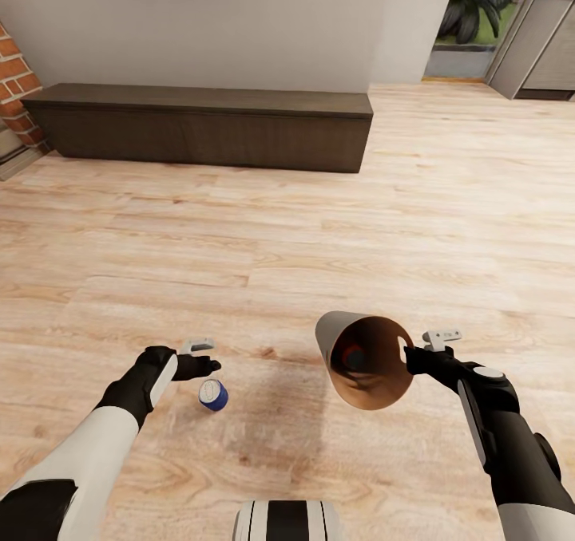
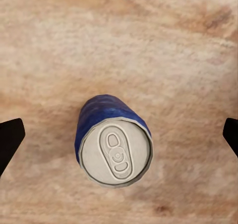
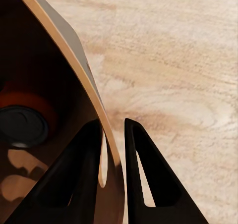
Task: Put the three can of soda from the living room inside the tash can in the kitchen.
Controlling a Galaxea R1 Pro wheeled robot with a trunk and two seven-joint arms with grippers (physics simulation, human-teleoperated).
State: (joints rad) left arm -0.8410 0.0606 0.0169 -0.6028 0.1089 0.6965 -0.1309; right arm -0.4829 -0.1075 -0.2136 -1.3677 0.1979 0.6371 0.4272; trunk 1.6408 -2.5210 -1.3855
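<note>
A dark blue can of soda (image 1: 213,395) (image 2: 115,142) stands upright on the light wood floor. My left gripper (image 1: 204,367) (image 2: 120,137) hovers just above it, open, with a dark fingertip far out on either side and no contact. The grey trash can (image 1: 335,333) (image 3: 74,50) hangs tilted, its coppery mouth towards me. My right gripper (image 1: 411,359) (image 3: 113,132) is shut on its rim, one finger inside and one outside. An orange can of soda (image 1: 351,357) (image 3: 22,102) lies inside the bin. A third can is out of view.
A low dark wood bench (image 1: 200,126) runs along the far wall. The red brick fireplace (image 1: 14,86) is at the far left. A doorway with a plant (image 1: 479,6) and grey cabinets (image 1: 543,38) lie at the far right. My base (image 1: 287,521) shows at the bottom.
</note>
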